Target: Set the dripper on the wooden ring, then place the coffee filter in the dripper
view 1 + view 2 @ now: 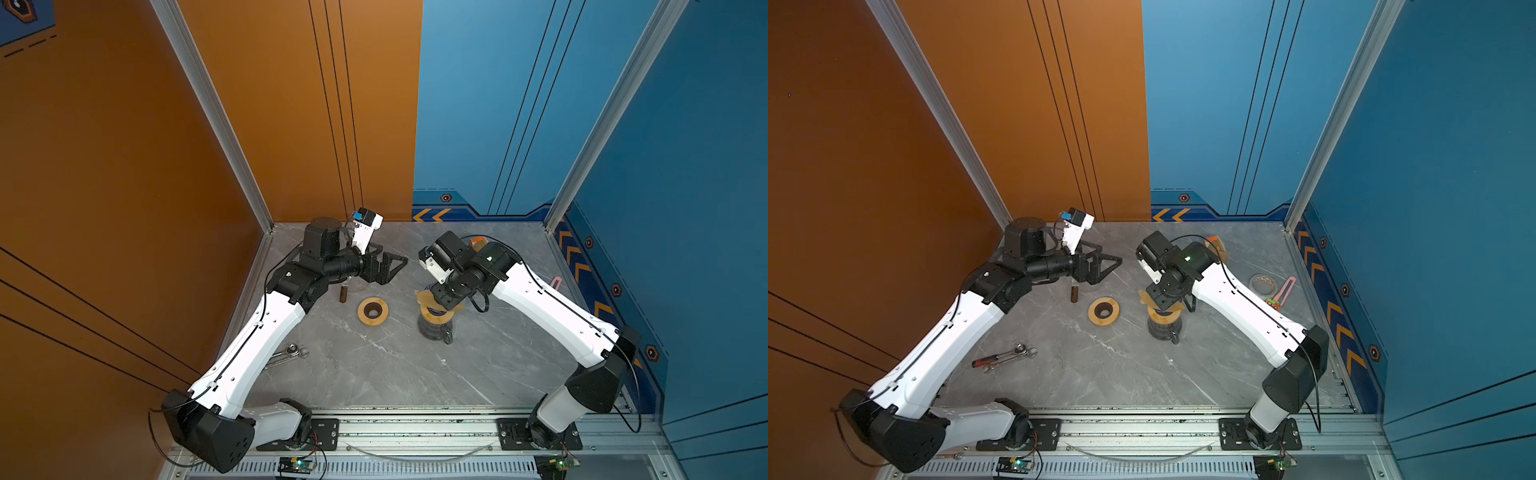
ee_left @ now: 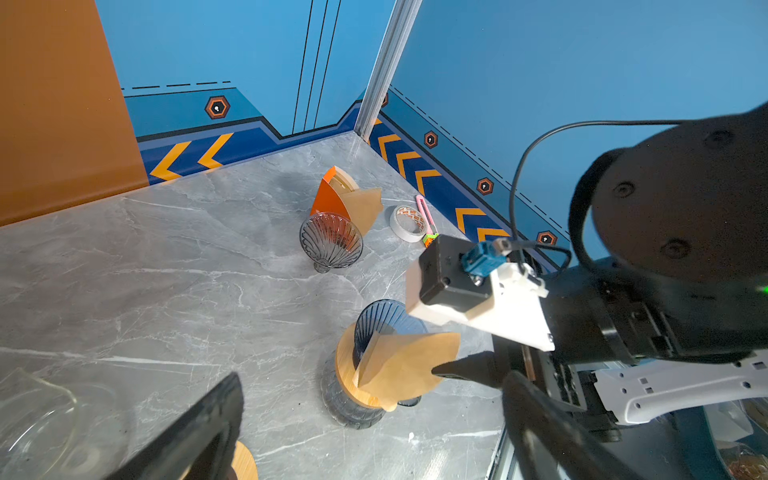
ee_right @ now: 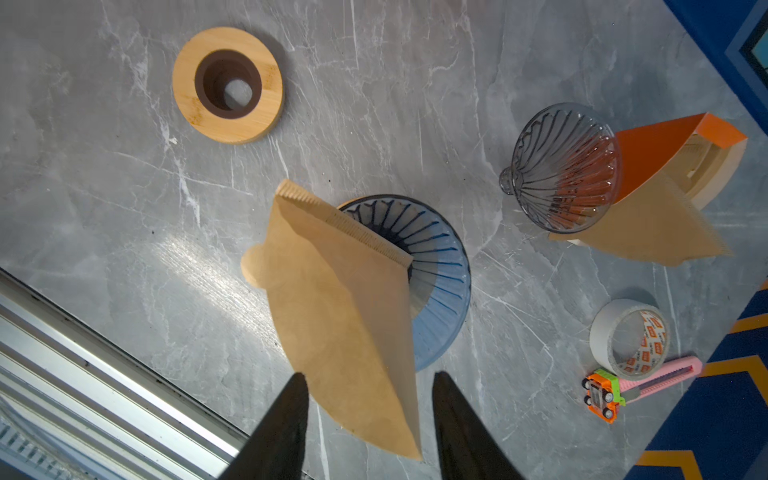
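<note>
filter [image 3: 340, 316]: tip is set in dripper [image 3: 440, 266] | right gripper [image 3: 370, 376]: jaws are parted, filter is seen between | left gripper [image 1: 395, 266]: jaws are spread wide, empty

Brown coffee filter [image 3: 345, 324] folded flat, leaning across blue ribbed dripper [image 3: 440, 291] rim.

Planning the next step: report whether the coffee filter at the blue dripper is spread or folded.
Folded. The coffee filter is a flat wedge, only its tip inside the dripper, the rest sticking out past the rim.
</note>
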You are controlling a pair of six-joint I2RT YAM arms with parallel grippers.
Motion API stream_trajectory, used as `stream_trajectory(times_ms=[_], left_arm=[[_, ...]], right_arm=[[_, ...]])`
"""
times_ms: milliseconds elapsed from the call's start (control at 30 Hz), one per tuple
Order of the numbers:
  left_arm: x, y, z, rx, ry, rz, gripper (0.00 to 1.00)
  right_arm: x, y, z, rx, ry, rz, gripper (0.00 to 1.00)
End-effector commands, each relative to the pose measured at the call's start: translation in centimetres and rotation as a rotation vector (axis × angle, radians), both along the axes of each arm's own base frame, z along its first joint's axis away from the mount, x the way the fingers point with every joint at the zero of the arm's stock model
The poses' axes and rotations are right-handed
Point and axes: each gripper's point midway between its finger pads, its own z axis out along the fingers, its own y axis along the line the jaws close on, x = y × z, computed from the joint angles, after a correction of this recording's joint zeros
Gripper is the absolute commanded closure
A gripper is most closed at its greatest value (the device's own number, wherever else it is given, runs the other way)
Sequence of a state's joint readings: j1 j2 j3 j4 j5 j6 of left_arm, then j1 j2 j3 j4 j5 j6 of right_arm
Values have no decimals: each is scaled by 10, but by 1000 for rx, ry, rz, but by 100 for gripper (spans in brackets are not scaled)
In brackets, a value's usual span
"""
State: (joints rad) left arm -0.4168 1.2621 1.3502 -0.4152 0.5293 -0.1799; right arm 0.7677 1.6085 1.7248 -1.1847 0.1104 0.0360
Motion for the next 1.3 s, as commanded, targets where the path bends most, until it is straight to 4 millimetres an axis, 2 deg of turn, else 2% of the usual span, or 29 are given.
stream_trajectory(times_ms=[0,100,200,333,433,500,533,600,667,867,1033,1267], left_arm=[[0,4,12,-23,-21,0,2],[2,8,13,-28,-28,18,2],[5,11,13,-30,-25,33,2],[13,14,7,-25,-5,60,2],[24,17,0,-52,47,74,2],[37,28,4,-158,152,86,2],[30,28,10,-182,162,48,2],[32,39,11,-108,48,139,2],[33,38,14,-132,54,102,2],[34,32,7,-154,105,75,2],[28,35,11,-140,94,112,2],[3,31,-27,-12,214,215,2]], right_arm=[[-1,-7,32,81,-110,-37,45],[-3,-12,47,150,-174,-60,36],[-8,-16,54,222,-209,-79,29],[-13,-23,49,324,-235,-128,23],[-14,-28,36,398,-244,-171,17],[-16,-29,33,454,-213,-186,14],[-15,-33,36,477,-214,-204,13],[-20,-35,33,533,-218,-220,11],[-21,-38,39,540,-223,-227,10],[-20,-44,51,522,-240,-248,9],[-20,-48,48,514,-231,-253,9],[-19,-49,30,505,-179,-230,9]])
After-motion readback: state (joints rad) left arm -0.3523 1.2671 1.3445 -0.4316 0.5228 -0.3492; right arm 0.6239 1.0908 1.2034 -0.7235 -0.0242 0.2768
